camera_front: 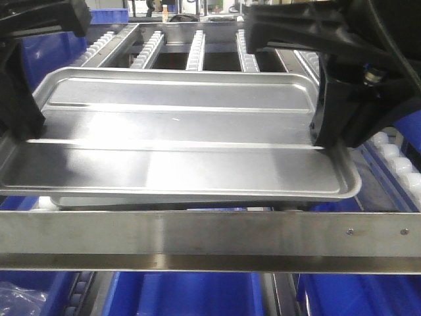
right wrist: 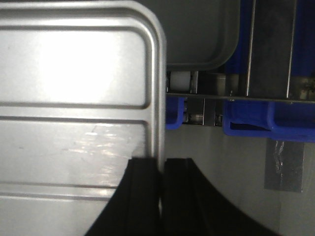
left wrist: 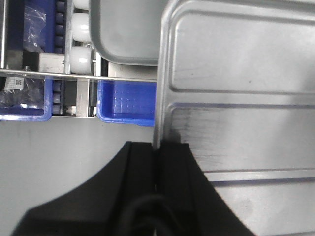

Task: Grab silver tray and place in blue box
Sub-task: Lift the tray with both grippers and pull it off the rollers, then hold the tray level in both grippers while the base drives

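Silver tray [camera_front: 177, 141] is held above a roller rack [camera_front: 197, 49]. Its long axis is spanned from left end effector [left wrist: 157, 162] to right end effector [right wrist: 162, 164], each closed narrowly on a short-side rim. Below both, a steel rail [camera_front: 197, 240] and blue boxes [camera_front: 184, 293] are seen. A second tray [left wrist: 128, 34] and grey floor [left wrist: 74, 147] are shown plainly by the wrist views alone.

Lower tray [left wrist: 125, 34] mostly hidden under silver tray [camera_front: 177, 131].

silver tray [camera_front: 177, 131]: silver | bin [left wrist: 127, 101]: blue | rollers [left wrist: 81, 59]: white
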{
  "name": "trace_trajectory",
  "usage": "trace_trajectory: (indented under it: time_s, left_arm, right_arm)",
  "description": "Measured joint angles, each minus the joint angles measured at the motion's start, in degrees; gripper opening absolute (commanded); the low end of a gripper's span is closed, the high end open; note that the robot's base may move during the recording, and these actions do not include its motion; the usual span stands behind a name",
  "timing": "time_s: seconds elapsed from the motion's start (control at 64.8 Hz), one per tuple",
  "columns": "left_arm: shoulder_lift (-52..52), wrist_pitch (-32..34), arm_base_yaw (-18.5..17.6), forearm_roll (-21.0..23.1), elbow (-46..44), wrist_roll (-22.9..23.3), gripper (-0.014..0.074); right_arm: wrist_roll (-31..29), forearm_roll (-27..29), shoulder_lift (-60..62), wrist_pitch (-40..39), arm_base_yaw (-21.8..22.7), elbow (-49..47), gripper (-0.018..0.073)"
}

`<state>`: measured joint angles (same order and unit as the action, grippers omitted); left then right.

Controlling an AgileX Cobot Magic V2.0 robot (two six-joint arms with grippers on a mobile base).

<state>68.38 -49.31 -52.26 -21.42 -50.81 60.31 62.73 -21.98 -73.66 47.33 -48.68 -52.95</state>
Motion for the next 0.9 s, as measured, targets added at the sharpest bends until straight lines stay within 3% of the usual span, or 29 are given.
trace_trajectory:
  time_s: [0.895]
  left_arm:
    - [0.0, -0.2, 0.0, -0.2, 0.0, 0.0, -0.0104]
  right_arm:
    - [0.0, 0.0, 0.0, -0.5, -0.1, 0.0, 0.0052]
